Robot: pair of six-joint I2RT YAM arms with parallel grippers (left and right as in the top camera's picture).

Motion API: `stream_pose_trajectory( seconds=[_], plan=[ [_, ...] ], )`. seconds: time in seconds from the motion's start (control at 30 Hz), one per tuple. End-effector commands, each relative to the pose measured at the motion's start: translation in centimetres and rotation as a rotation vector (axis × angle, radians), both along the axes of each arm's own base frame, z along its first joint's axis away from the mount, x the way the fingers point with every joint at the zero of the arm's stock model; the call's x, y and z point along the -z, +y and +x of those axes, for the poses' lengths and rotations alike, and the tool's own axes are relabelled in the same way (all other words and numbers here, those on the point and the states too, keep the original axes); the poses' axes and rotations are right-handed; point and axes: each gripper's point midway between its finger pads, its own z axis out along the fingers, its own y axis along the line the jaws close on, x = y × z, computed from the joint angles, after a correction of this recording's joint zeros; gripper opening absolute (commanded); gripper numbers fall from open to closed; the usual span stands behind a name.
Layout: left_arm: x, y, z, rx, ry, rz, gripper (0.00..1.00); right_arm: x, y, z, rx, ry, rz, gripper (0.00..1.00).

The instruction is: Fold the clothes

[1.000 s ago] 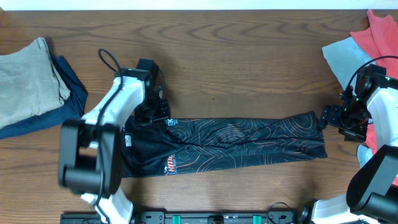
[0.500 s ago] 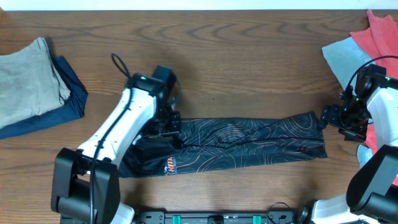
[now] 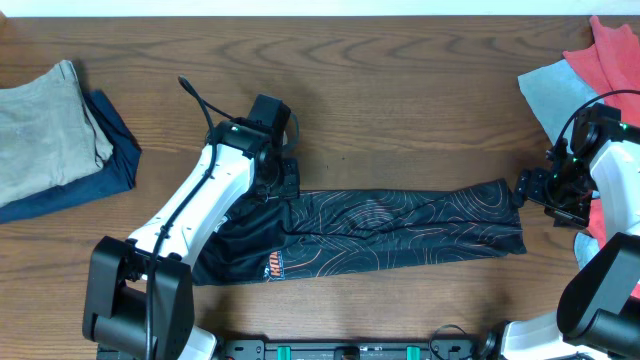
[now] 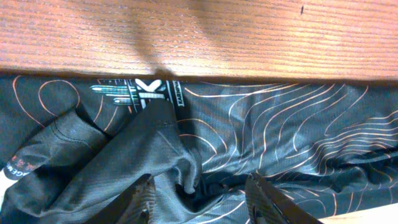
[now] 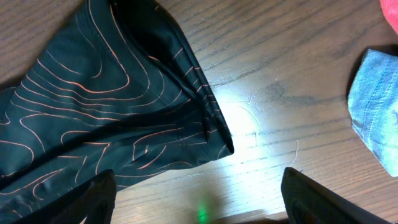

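Observation:
The black jersey (image 3: 400,230) with orange contour lines lies as a long strip across the table's middle. It also shows in the left wrist view (image 4: 280,137) and the right wrist view (image 5: 93,106). My left gripper (image 3: 278,188) sits low over its upper left part. In the left wrist view the gripper (image 4: 202,202) is open, with a raised fold of fabric between the fingers. My right gripper (image 3: 522,190) is wide open over bare wood just off the jersey's right end (image 5: 202,205). A light-blue top (image 3: 550,95) and a coral-red top (image 3: 610,55) lie at the far right.
A folded beige garment (image 3: 40,130) rests on a navy one (image 3: 115,155) at the far left. The light-blue top's edge (image 5: 373,106) lies close to my right gripper. Bare wooden table (image 3: 400,110) runs behind the jersey.
My left gripper has moved right and slightly back along the jersey's upper edge, and the jersey's left part has shifted and bunched with it. The right arm has not moved.

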Motion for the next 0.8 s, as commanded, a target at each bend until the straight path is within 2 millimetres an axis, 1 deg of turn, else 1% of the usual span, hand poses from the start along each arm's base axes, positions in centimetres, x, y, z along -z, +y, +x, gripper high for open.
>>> stream_pose_trajectory(
  seconds=[0.0, 0.07, 0.17, 0.3, 0.43, 0.57, 0.67, 0.77],
  plan=[
    [0.2, 0.1, -0.3, -0.009, 0.017, -0.007, 0.49, -0.4, -0.6, -0.2, -0.007, -0.005, -0.023, 0.84],
    [0.1, 0.3, -0.3, -0.015, 0.021, -0.006, 0.49, -0.3, -0.6, -0.3, -0.007, -0.004, -0.023, 0.84],
    [-0.5, 1.2, -0.1, -0.044, 0.010, -0.010, 0.49, 0.0, -0.4, -0.4, -0.039, -0.001, -0.008, 0.87],
    [-2.8, 3.3, 0.5, -0.112, -0.047, -0.029, 0.49, 1.5, 0.9, -0.4, -0.125, -0.034, 0.065, 0.89],
    [-5.7, 5.7, 0.9, -0.190, -0.132, -0.050, 0.49, 3.5, 1.1, -0.5, -0.161, -0.056, 0.065, 0.92],
    [-8.3, 7.9, 0.5, -0.256, -0.203, -0.062, 0.50, 4.9, 1.4, -0.8, -0.180, -0.068, 0.073, 0.91],
    [-9.6, 8.8, 0.2, -0.283, -0.242, -0.067, 0.50, 5.5, 1.6, -1.0, -0.195, -0.073, 0.080, 0.90],
    [-10.2, 9.0, 0.0, -0.290, -0.258, -0.070, 0.50, 6.1, 1.7, -1.2, -0.204, -0.078, 0.079, 0.87]
  ],
)
